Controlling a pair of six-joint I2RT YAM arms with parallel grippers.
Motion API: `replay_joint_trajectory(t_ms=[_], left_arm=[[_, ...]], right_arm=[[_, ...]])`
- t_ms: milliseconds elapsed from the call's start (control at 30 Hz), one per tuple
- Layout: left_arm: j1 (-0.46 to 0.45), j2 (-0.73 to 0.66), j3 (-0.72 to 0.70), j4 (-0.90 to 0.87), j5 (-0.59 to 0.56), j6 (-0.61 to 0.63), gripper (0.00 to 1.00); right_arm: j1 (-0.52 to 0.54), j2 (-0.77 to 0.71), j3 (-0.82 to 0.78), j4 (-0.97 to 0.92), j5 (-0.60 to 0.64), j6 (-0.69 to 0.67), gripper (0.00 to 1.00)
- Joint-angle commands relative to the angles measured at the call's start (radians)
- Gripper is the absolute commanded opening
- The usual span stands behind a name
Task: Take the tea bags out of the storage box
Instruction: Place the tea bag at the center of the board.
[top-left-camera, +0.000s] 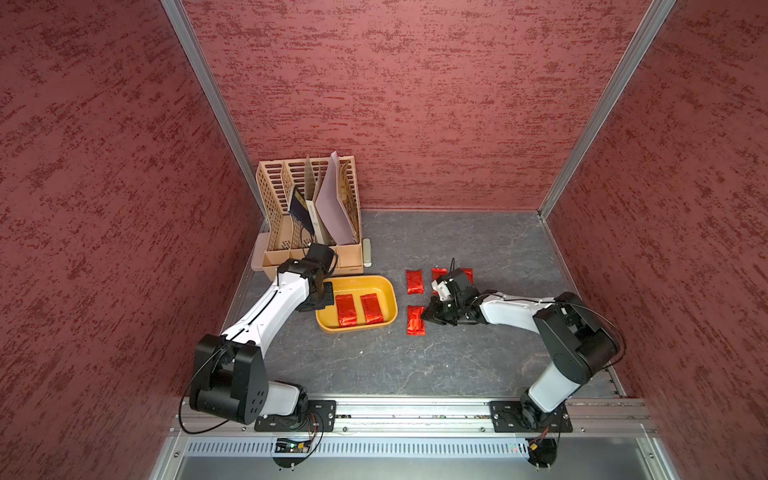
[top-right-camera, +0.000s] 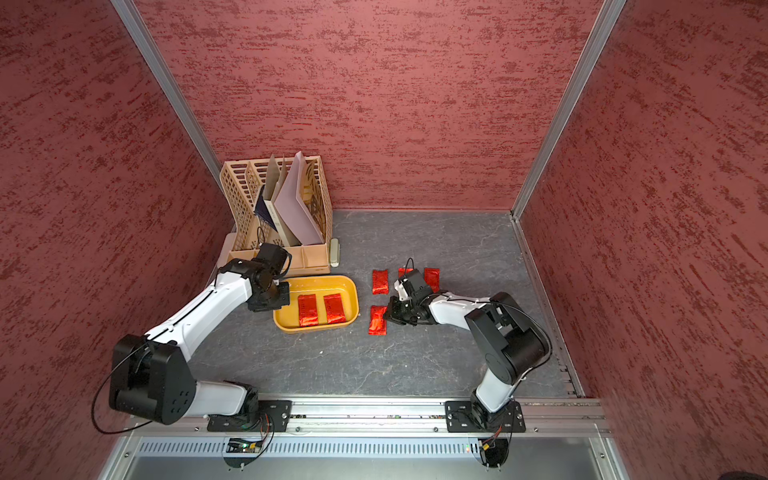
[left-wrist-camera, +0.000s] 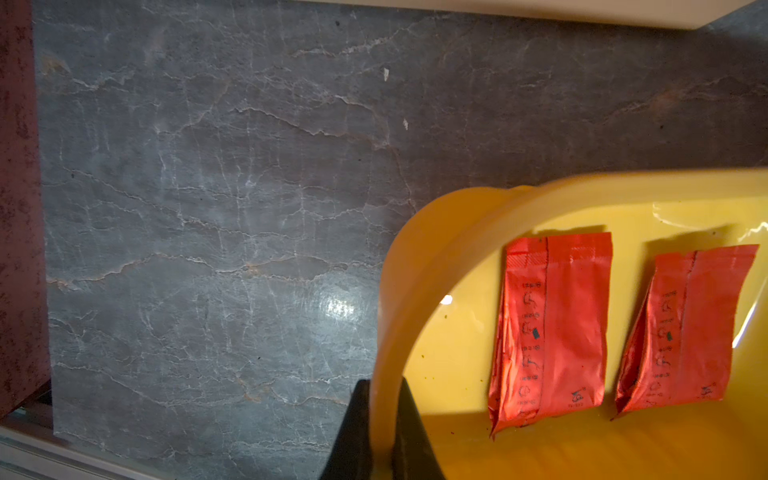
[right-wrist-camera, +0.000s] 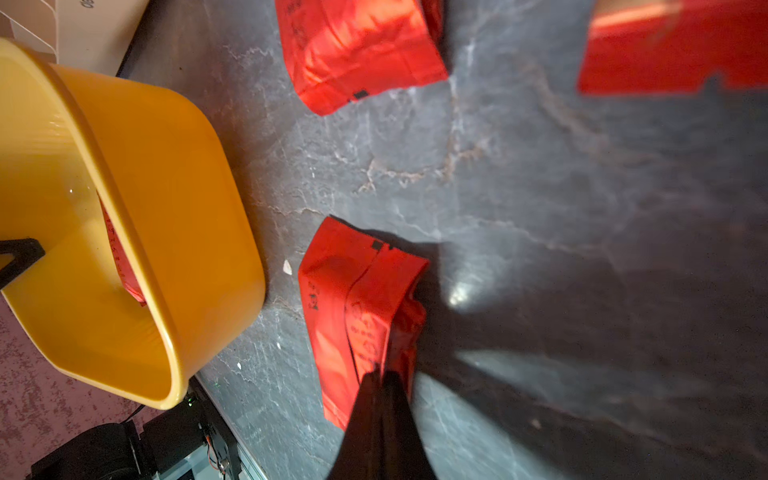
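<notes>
Yellow plastic wall sits clamped between the left fingers (left-wrist-camera: 405, 436), one inside the rim of the box (top-left-camera: 384, 286) and one outside it, at the box's end nearest that arm. Just beyond those fingers, two red foil bags (top-left-camera: 346, 309) lie flat and side by side on the box floor, dark print facing up. The right fingers (right-wrist-camera: 380, 415) are pressed together on the near end of a crumpled bag (right-wrist-camera: 353, 299). It stretches away from them across the grey marbled counter (top-left-camera: 457, 365), just beside the box's outer wall but apart from it. Further out from the right fingers, another bag (top-left-camera: 414, 281) lies flat on the counter. In both top views two more show partly hidden behind the right wrist. A beige slotted rack (top-left-camera: 307, 216) holding folders stands close behind the left fingers; whether it touches the box cannot be told.
</notes>
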Motion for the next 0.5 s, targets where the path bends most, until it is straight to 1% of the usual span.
replay_joint_trajectory(t_ms=[0,133,233,300,467], left_arm=[[-0.002,-0.015,-0.008,0.017,-0.024,0.002,0.0],[-0.001,-0.015,-0.011,0.016,-0.027,0.001,0.0],[-0.001,-0.014,-0.01,0.015,-0.029,0.0,0.0],[-0.001,-0.013,-0.01,0.014,-0.029,0.0,0.0],[-0.001,-0.017,-0.01,0.014,-0.028,0.0,0.0]], right_arm=[[-0.01,-0.004,0.028,-0.034,0.009,-0.022,0.0],[-0.014,-0.003,0.024,-0.034,0.017,-0.013,0.0],[-0.016,-0.004,0.022,-0.029,0.008,-0.013,0.06],[-0.018,-0.007,0.022,-0.028,0.011,-0.013,0.11],[-0.022,-0.03,0.003,-0.015,0.018,-0.004,0.33]])
